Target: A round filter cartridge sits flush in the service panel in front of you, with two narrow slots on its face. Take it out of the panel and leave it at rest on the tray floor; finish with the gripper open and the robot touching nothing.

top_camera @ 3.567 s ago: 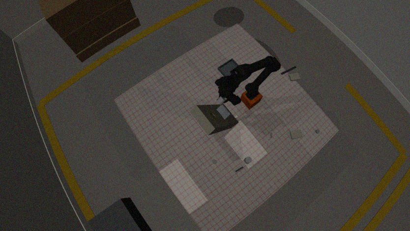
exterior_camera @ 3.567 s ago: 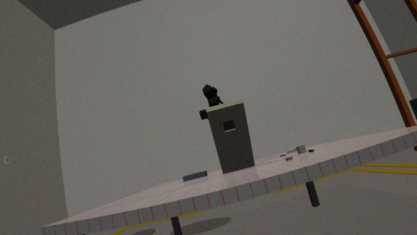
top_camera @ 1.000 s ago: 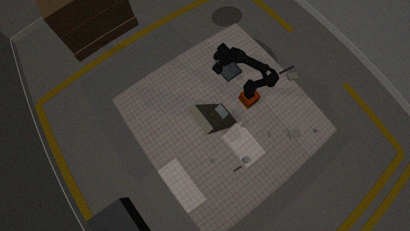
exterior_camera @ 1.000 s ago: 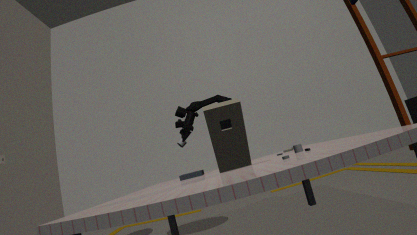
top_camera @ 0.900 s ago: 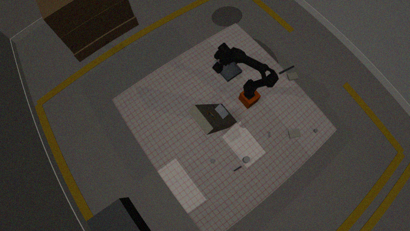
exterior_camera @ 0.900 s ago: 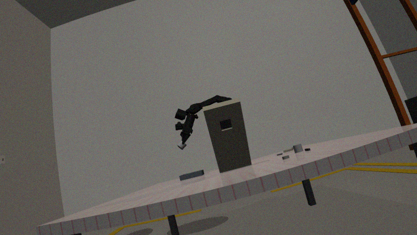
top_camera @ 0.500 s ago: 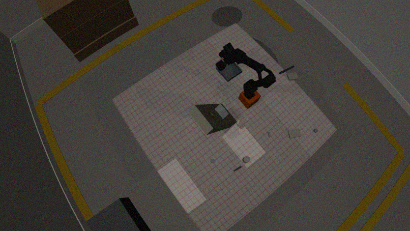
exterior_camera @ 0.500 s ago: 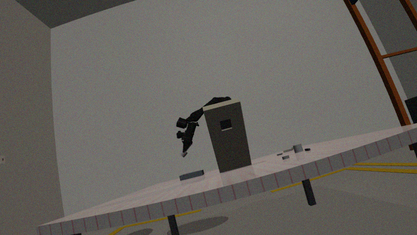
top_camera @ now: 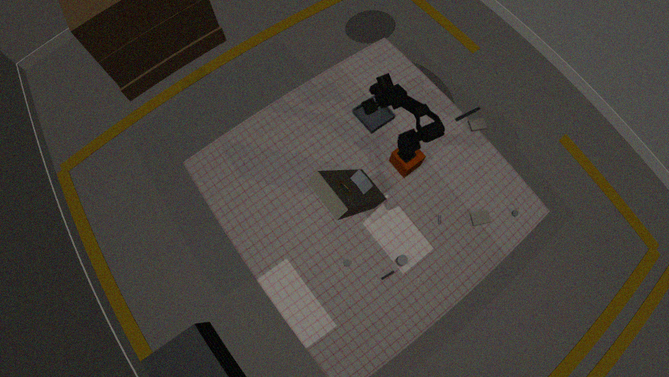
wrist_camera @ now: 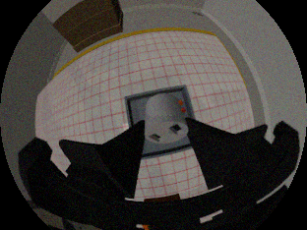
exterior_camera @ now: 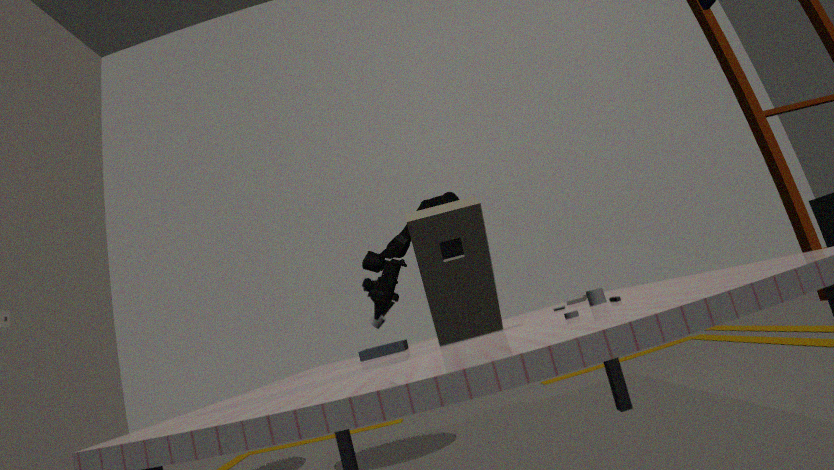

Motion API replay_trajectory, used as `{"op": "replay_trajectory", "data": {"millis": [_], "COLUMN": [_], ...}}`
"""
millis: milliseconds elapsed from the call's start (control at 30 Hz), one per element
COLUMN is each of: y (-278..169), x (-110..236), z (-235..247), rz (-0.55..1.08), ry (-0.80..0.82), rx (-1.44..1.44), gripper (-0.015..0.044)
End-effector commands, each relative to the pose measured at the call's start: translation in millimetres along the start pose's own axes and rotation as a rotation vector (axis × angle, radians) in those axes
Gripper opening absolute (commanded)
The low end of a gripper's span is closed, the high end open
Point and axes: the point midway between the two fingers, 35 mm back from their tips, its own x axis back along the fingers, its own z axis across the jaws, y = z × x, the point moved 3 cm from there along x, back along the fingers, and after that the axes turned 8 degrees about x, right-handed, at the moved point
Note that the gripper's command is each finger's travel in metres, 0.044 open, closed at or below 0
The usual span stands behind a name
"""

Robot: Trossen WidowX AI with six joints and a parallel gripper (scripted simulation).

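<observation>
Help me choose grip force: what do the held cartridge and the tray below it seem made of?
Cartridge, shut in the gripper: pale grey, matte, no glint, so possibly plastic or painted metal. Tray: blue-grey, flat and dull, with a raised darker rim; probably plastic or coated sheet. Neither look settles it.

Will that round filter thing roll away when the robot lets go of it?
The filter cartridge, clamped in the gripper, looks like a stiff, short cylinder, so on its side it might roll. Set on its flat face, it probably stays. The tray has raised walls that would likely stop it.
</observation>
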Motion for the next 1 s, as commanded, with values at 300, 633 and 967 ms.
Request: {"op": "replay_trajectory", "data": {"millis": [300,633,967], "y": [-16,-37,-39], "x": [-34,-65,-66], "z": [-2,1,2], "rz": [-0.006,-0.005,0.000], "ry": [-0.006,-0.006,-0.001], "rx": [-0.013,-0.013,-0.008], "gripper": [0.0000,0.0000,0.0131]}}
